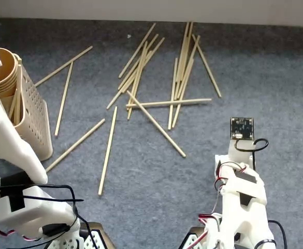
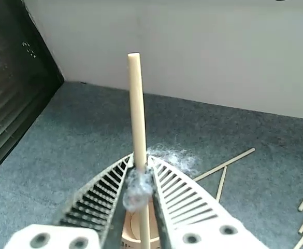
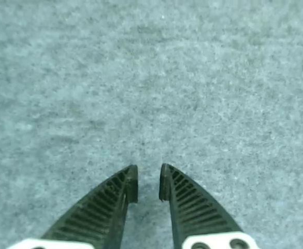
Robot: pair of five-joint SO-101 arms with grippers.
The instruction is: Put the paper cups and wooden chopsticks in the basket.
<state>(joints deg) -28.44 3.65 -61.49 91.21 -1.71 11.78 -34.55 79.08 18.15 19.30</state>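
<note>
My left gripper (image 2: 139,171) is shut on one wooden chopstick (image 2: 135,104), which stands upright between its fingers. Under it a tan paper cup rim (image 2: 133,231) shows. In the high view the cream perforated basket (image 1: 36,122) stands at the left edge, holding stacked paper cups (image 1: 5,72) and a few chopsticks, and the left arm (image 1: 6,140) rises in front of it. Several loose chopsticks (image 1: 141,72) lie scattered over the grey carpet. The right gripper (image 3: 148,182) hangs over bare carpet, slightly open with nothing between its fingers; its arm (image 1: 242,187) is at the lower right.
A pale wall (image 2: 203,46) bounds the carpet's far edge, and a dark slatted panel (image 2: 11,88) is beside it. Single chopsticks (image 1: 109,150) lie between the basket and the right arm. Bare carpet (image 1: 280,93) lies at the right.
</note>
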